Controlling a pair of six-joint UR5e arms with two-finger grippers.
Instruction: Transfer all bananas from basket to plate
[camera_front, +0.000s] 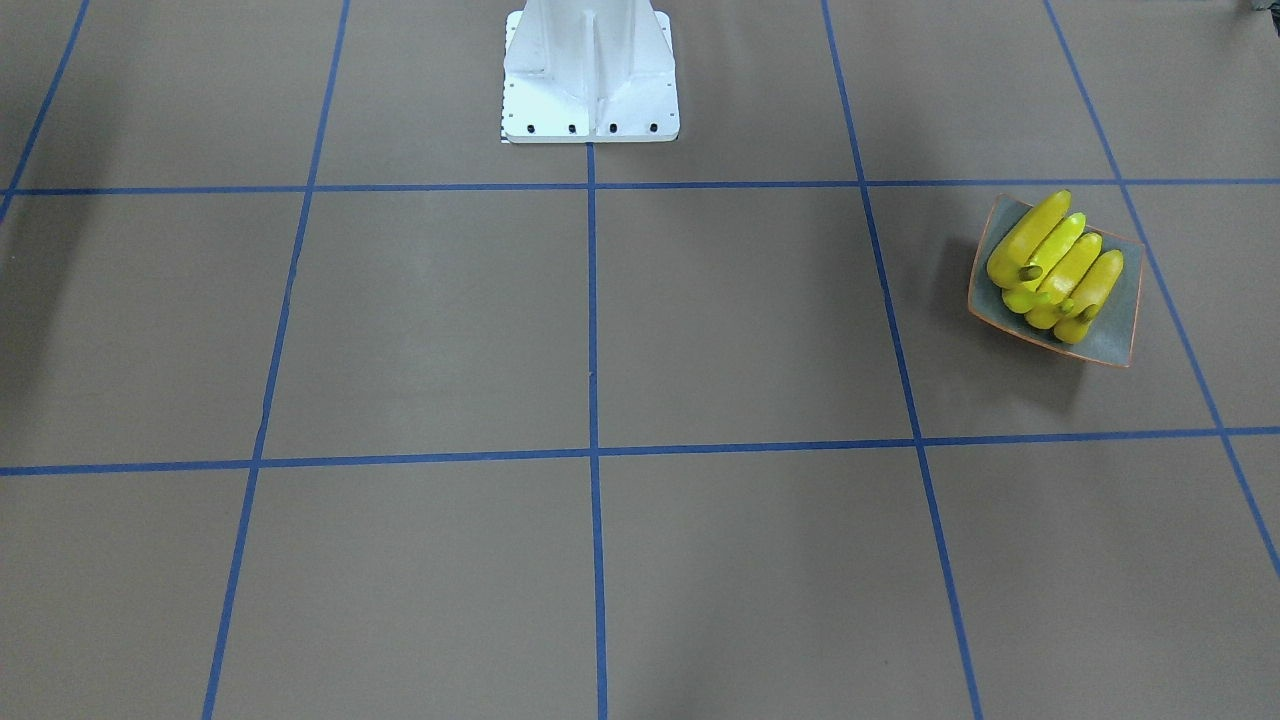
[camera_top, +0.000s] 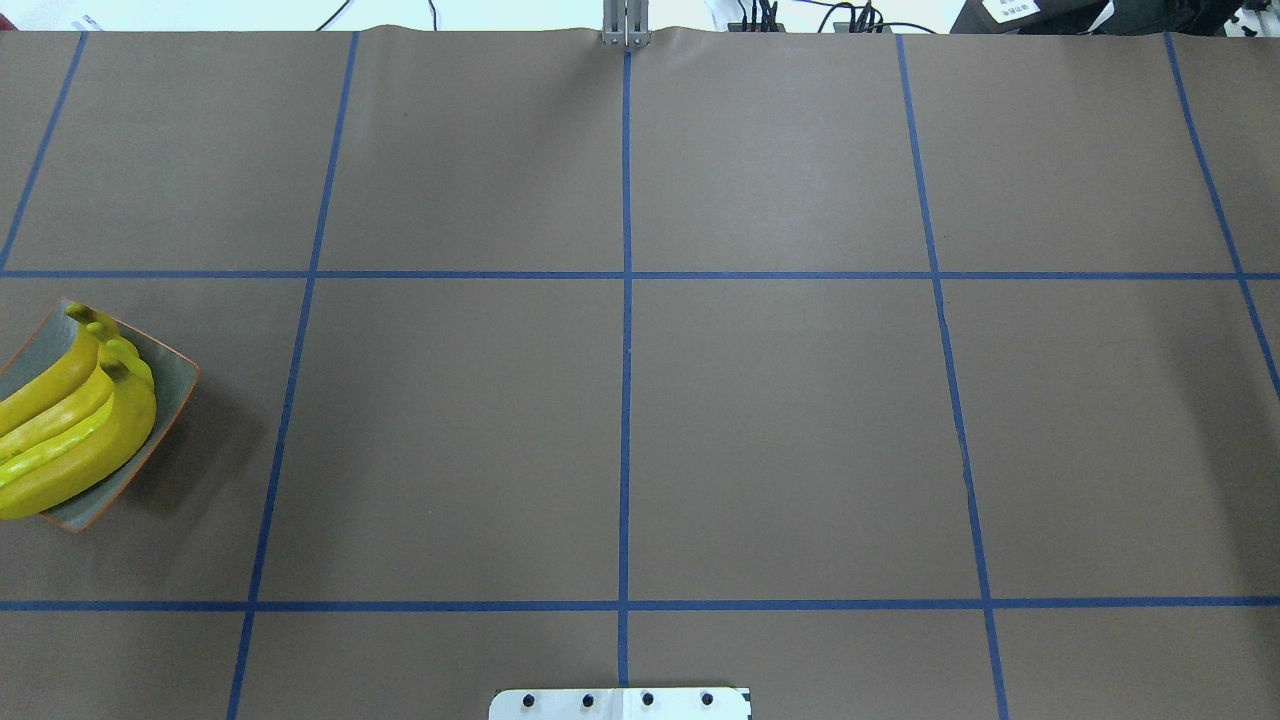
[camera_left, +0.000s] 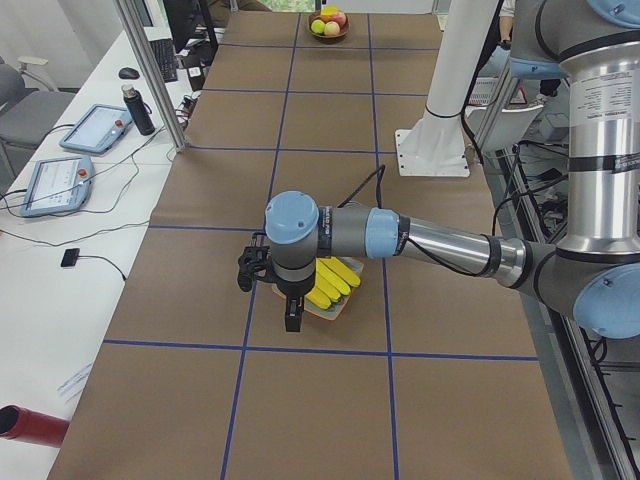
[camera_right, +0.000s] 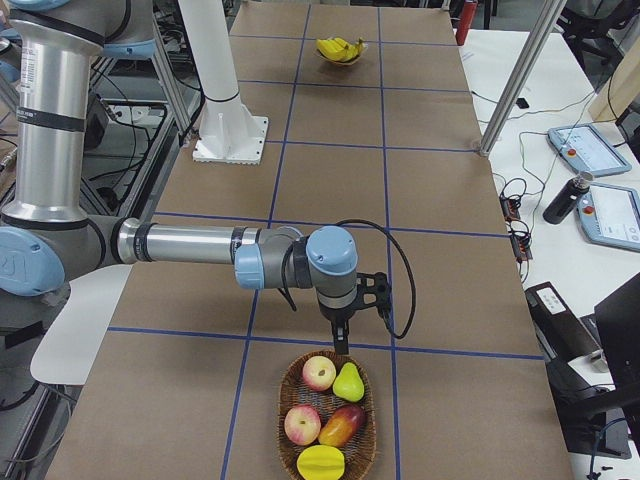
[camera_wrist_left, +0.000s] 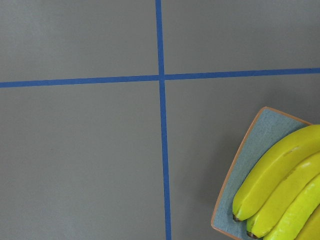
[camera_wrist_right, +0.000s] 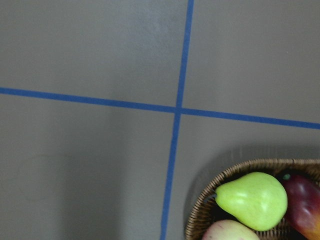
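Several yellow bananas (camera_front: 1055, 265) lie side by side on the square grey plate (camera_front: 1112, 338) with its orange rim. They also show in the overhead view (camera_top: 70, 430) and the left wrist view (camera_wrist_left: 280, 185), on the plate (camera_wrist_left: 260, 135). My left gripper (camera_left: 292, 320) hangs just in front of the plate, seen only in the exterior left view; I cannot tell if it is open or shut. My right gripper (camera_right: 341, 340) hangs just above the far rim of the wicker basket (camera_right: 288, 400), seen only in the exterior right view; I cannot tell its state. No banana shows in the basket.
The basket holds a green pear (camera_wrist_right: 252, 200), apples (camera_right: 319, 372) and other fruit (camera_right: 320, 463). The white robot base (camera_front: 590, 75) stands at the table's middle edge. Blue tape lines grid the brown table. Tablets and cables lie on the side desk (camera_right: 600, 190).
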